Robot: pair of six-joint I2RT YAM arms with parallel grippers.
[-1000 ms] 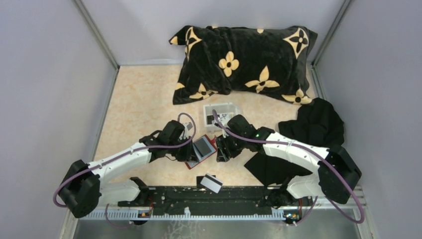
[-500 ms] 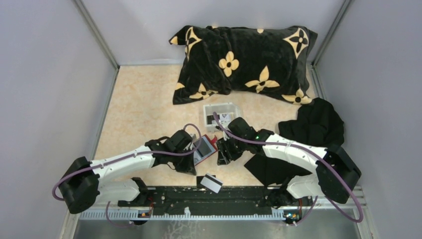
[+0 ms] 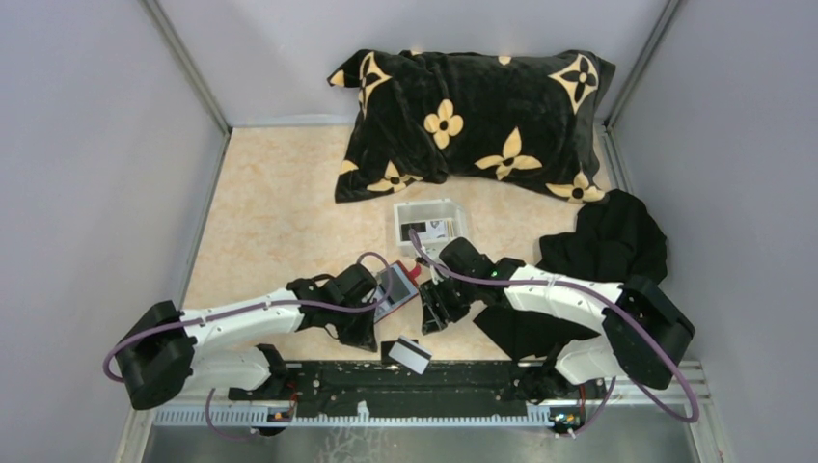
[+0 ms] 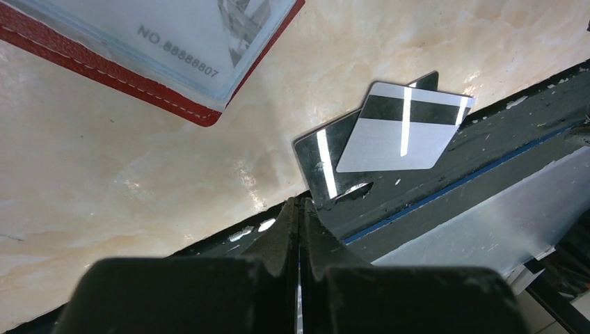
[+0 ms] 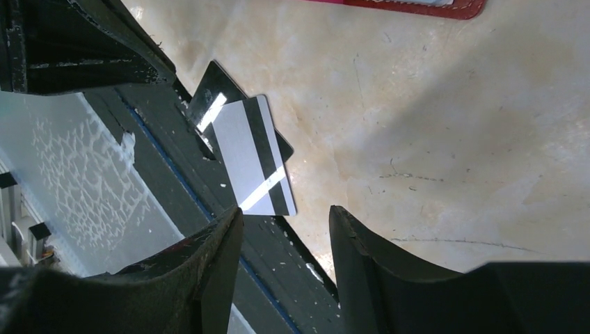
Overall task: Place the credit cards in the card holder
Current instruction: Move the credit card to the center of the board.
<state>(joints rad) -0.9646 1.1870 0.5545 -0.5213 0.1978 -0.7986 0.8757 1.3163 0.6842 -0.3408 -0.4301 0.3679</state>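
Beige marbled desk, grey walls around it, floral pillow at the far end. I see the card holder lying open mid-desk between both arms, red-edged, clear pocket up. Credit cards: two overlapped at the near edge, a silver striped one over a glossy black one. Only the left wrist view shows printed digits under the pocket. Left pincer clenched, empty; right pincer released.
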